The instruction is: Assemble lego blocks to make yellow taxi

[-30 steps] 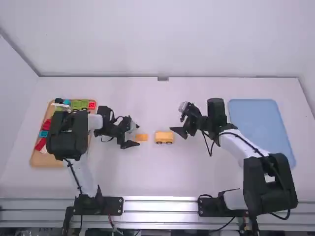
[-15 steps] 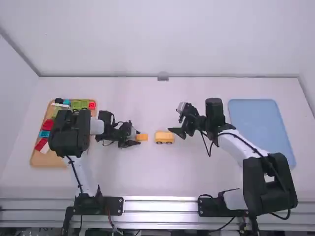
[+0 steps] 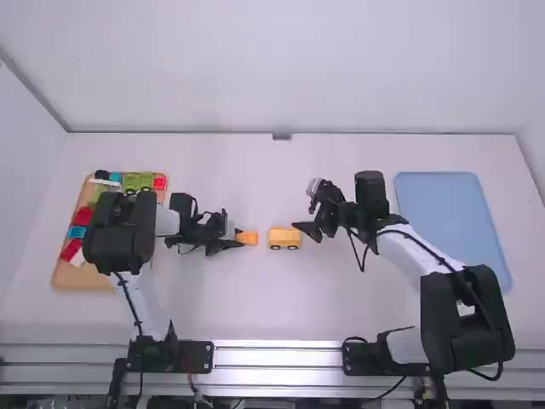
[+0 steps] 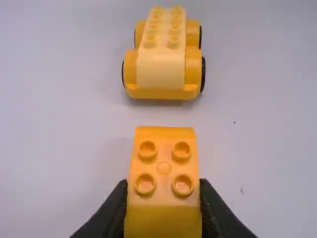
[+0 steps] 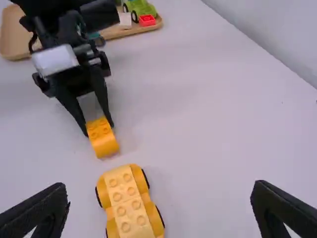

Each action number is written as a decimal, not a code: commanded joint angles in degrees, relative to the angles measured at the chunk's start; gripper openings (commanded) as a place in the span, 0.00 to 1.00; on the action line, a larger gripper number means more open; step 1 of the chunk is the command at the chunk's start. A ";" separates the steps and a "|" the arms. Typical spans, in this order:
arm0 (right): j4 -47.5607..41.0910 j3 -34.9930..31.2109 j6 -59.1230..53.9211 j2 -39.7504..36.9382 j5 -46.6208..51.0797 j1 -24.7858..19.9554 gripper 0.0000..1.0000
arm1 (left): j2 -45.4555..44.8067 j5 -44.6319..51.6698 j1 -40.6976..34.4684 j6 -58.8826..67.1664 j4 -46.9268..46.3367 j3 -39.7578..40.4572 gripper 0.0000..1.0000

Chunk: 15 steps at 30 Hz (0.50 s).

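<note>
Since the earlier frame, my left gripper has closed: fingers clamped on both sides of the block, near but apart from the car. Right gripper spread, holding nothing, beyond the car.

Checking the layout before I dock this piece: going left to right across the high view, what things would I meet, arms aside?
Wooden tray → orange block, gripped by the left end effector → yellow car → blue tray.
</note>
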 commanded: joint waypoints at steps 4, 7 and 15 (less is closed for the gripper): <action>-5.01 -1.18 -10.21 -1.42 2.03 -0.02 0.98 | -9.14 4.90 -0.76 -2.71 -1.75 -0.39 0.19; -4.02 -3.13 -13.94 -1.40 0.66 0.02 0.98 | -13.07 4.31 -1.29 -6.67 -1.36 -0.39 0.17; 20.06 -13.27 -12.79 6.51 -7.23 0.00 0.98 | -18.99 3.80 -5.70 -20.72 4.90 -0.39 0.08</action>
